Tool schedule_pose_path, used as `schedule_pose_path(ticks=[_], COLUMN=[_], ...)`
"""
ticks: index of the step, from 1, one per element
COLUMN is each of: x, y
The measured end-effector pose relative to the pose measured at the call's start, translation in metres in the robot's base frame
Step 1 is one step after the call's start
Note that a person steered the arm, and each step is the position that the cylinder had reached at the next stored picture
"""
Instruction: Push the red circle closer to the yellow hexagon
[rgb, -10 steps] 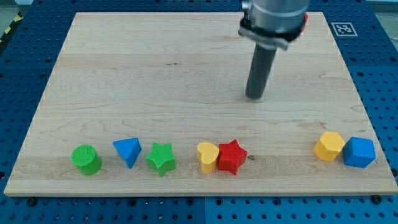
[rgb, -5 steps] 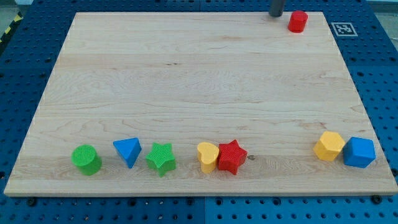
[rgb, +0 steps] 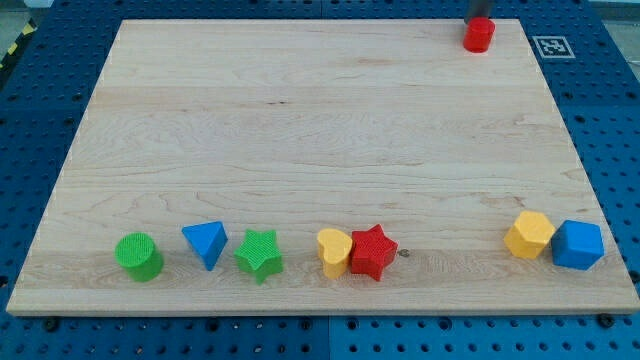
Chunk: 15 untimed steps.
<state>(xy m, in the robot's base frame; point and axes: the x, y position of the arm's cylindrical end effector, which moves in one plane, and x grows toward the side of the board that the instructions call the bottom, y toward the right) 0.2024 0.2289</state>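
Note:
The red circle (rgb: 479, 36) stands near the wooden board's top right corner. My tip (rgb: 480, 17) is right behind it, at the view's top edge, touching or nearly touching its far side; only the rod's lowest part shows. The yellow hexagon (rgb: 529, 235) sits near the board's bottom right, far below the red circle, with a blue cube (rgb: 578, 245) touching its right side.
Along the bottom edge lie a green circle (rgb: 138, 256), a blue triangle (rgb: 206, 243), a green star (rgb: 259, 254), a yellow heart (rgb: 333, 252) and a red star (rgb: 373, 252). The board (rgb: 300, 130) rests on a blue pegboard. A marker tag (rgb: 553, 46) lies at the top right.
The rod moved from the board's middle up to the top edge, then rightward from left of the red circle to directly behind it. The blocks have not visibly moved.

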Motion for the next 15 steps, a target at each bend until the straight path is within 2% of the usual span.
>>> schedule_pose_path(ticks=[5, 8, 11, 12, 15], x=[0.085, 0.098, 0.150, 0.151, 0.159], y=[0.005, -0.016, -0.018, -0.025, -0.095])
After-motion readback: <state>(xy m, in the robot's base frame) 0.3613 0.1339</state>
